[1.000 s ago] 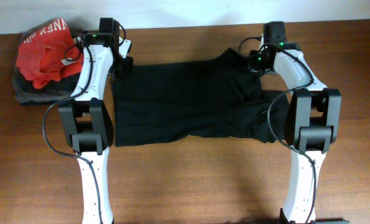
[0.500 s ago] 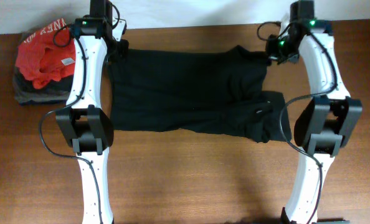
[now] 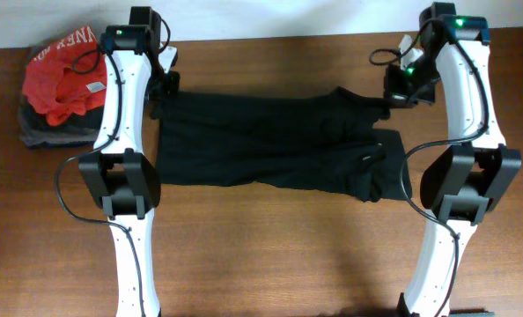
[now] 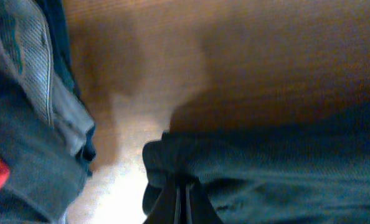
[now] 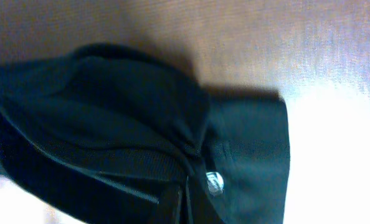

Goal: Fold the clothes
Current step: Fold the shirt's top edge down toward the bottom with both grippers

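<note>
The black T-shirt [image 3: 270, 145] looked like soft matt cloth, a fine knit up close, creased all over. The desk [image 3: 270, 255] was brown wood, grainy, with a bit of sheen. In the upper left of the frame, the red garment [image 3: 59, 79] was matt cloth too. The arm shells [image 3: 131, 255] were smooth, glossy white plastic.

The place is best read as a robotics lab or test bench rather than a home. A bare wooden table [image 3: 270, 255] is set against a plain white wall [image 3: 270, 16]. Two white jointed arms, the left arm [image 3: 125, 97] and the right arm [image 3: 466, 88], are mounted at the table's near edge. Black cables [image 3: 62, 180] are looped beside them, and small green lights [image 3: 458, 19] are lit on their far links. A black T-shirt [image 3: 261, 145] is spread between the arms, and a red garment [image 3: 63, 75] is heaped on grey folded garments [image 3: 33, 132] at the far left.
</note>
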Controlling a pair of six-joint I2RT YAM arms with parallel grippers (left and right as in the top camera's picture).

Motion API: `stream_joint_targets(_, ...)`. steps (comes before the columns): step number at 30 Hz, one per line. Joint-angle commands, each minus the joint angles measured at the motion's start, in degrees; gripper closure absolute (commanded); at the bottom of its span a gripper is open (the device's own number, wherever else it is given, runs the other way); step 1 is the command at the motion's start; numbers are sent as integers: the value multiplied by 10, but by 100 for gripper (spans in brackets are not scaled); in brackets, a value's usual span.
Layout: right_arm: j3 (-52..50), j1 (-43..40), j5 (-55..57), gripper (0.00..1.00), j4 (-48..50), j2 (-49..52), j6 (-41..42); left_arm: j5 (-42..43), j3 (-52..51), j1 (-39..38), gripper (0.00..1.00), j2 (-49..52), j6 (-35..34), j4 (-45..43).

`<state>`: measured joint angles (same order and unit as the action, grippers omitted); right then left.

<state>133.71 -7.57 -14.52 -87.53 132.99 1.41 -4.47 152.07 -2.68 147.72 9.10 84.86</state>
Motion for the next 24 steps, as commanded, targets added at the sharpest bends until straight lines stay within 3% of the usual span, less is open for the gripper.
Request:
stream_joint_targets(1, 9, -19, 6, 96, -23, -15, -31, -53, 9, 5, 99, 8, -5, 16)
stream_joint_targets(21, -59, -30, 38, 96, -98, -15, -72, -27, -2, 5, 99, 25, -5, 119)
stream_joint_targets(24, -73, -30, 43, 96, -98, -15, -72, 10, -5, 5, 99, 27, -5, 119)
